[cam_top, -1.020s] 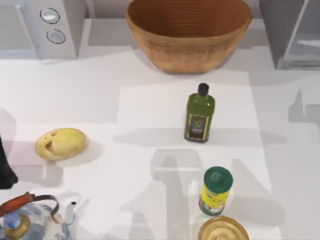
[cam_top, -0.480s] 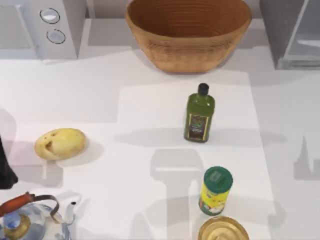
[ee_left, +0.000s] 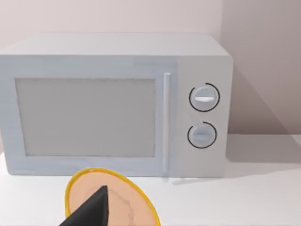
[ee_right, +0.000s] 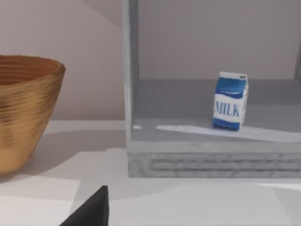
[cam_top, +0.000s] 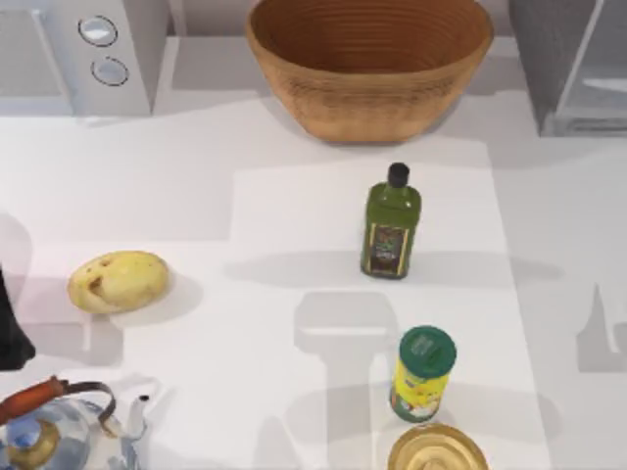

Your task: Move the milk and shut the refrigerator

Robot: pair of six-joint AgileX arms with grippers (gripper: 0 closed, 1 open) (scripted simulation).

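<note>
The milk [ee_right: 230, 101], a small blue-and-white carton, stands upright on the grey floor inside the refrigerator [ee_right: 197, 160], seen from my right wrist. A dark part of my right gripper [ee_right: 91, 209] shows low in that view, well short of the cabinet and apart from the carton. In the top view the refrigerator [cam_top: 545, 69] sits at the back right corner with its pale door [cam_top: 600, 70] swung open. My left arm [cam_top: 8, 333] is parked at the table's left edge, and a dark part of its gripper [ee_left: 91, 212] hangs over a yellow-rimmed plate [ee_left: 124, 197].
A wicker basket [cam_top: 368, 59] stands at the back centre and a white microwave [cam_top: 93, 49] at the back left. A green bottle [cam_top: 391, 223], a yellow can [cam_top: 422, 374], a potato [cam_top: 119, 281], a kettle [cam_top: 54, 431] and a golden-topped can [cam_top: 437, 450] stand about the table.
The arm shadows on the table's right half have slid rightward and toward the front edge. None of the objects has moved.
</note>
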